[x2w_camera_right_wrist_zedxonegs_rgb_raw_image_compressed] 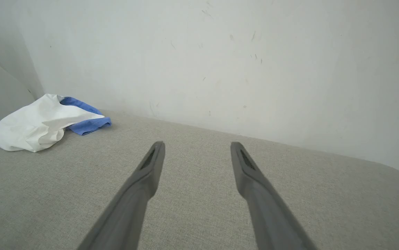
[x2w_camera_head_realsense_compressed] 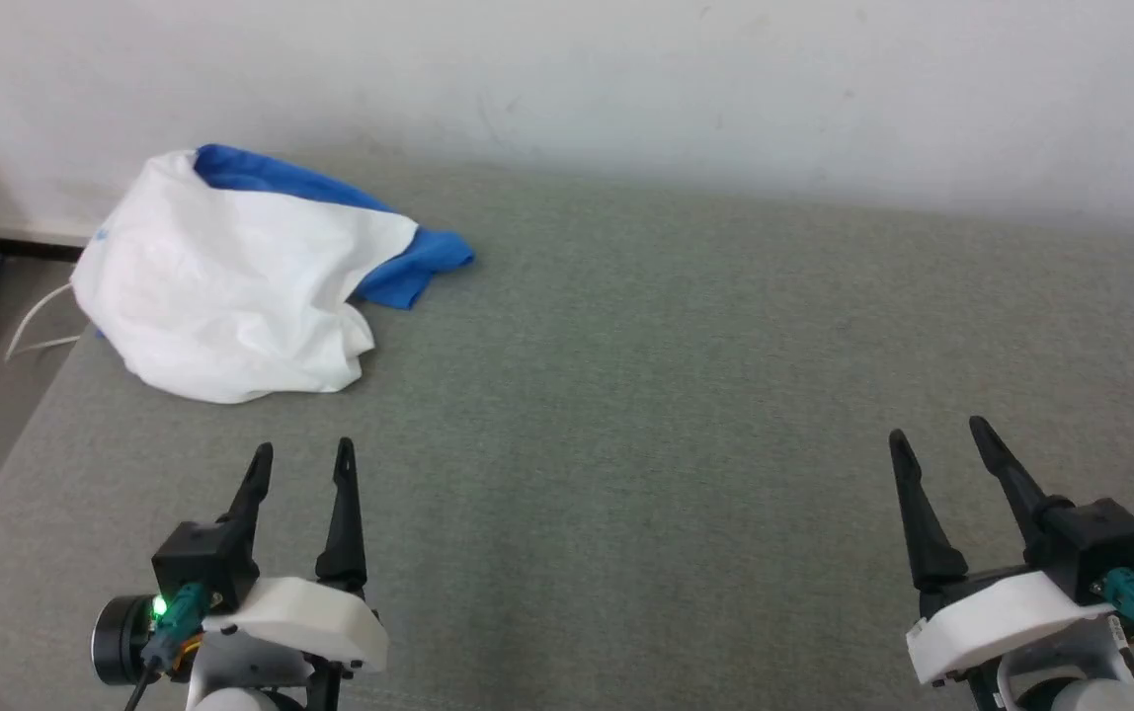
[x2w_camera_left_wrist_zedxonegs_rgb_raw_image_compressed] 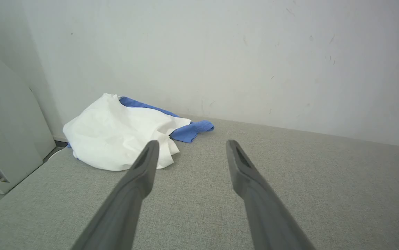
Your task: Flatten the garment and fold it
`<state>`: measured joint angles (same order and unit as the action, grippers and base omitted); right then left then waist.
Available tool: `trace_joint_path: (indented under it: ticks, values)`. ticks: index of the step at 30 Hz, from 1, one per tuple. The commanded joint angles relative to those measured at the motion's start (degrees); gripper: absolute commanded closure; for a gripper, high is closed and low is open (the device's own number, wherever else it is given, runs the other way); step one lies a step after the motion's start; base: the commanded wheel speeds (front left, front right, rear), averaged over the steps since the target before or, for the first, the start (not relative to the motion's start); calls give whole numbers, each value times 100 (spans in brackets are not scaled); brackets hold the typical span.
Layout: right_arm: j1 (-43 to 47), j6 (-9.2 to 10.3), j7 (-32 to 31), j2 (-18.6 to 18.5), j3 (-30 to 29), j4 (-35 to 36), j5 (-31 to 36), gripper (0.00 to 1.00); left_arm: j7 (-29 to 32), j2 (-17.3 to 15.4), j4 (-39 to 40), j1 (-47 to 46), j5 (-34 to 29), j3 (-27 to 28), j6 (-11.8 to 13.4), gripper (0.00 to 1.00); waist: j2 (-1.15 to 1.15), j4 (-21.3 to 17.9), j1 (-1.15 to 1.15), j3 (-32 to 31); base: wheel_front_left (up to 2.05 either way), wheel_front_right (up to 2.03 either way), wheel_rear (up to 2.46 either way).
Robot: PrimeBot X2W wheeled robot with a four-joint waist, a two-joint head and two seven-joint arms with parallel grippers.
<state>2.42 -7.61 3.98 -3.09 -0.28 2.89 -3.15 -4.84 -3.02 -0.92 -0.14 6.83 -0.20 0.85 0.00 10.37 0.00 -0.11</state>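
The garment [x2w_camera_head_realsense_compressed: 221, 296] lies in a crumpled heap at the far left corner of a grey cloth-covered surface [x2w_camera_head_realsense_compressed: 626, 395], close to the white wall [x2w_camera_head_realsense_compressed: 626, 79]. Its white body is on top and faces the robot. The blue part shows along the back edge, and one blue end sticks out to the right, flat on the surface.

The left gripper [x2w_camera_head_realsense_compressed: 303, 449] hovers over the near left part of the surface, its fingers wide apart and holding nothing. The garment is ahead of it, near but not touching. In the left wrist view the left gripper [x2w_camera_left_wrist_zedxonegs_rgb_raw_image_compressed: 192, 143] points a little to the right of the garment [x2w_camera_left_wrist_zedxonegs_rgb_raw_image_compressed: 116, 139].

The right gripper [x2w_camera_head_realsense_compressed: 937, 430] is at the near right, well apart from the garment, its fingers also wide apart and empty. In the right wrist view the right gripper [x2w_camera_right_wrist_zedxonegs_rgb_raw_image_compressed: 196, 143] has bare cloth in front of it, and the garment [x2w_camera_right_wrist_zedxonegs_rgb_raw_image_compressed: 29, 132] is far to the left.
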Motion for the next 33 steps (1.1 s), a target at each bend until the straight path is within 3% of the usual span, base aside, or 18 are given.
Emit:
trace_joint_path:
  ticks: [1, 21, 33]
  values:
    - [55, 4, 57, 9, -9, 45, -65, 0, -65, 6, -11, -67, 61, 23, 45, 0, 0, 245, 0, -12, 0, 0, 0]
    - [135, 6, 236, 12, 10, 136, -179, 0, -305, 8, 42, -61, 448, -67, 294, 0, 0, 943, 0, 30, -11, -11, -11]
    - [171, 7, 274, 14, -15, 307, -189, 0, -448, 9, -30, -388, 527, -231, 295, 0, 0, 1205, 0, 186, -1, -1, -1]
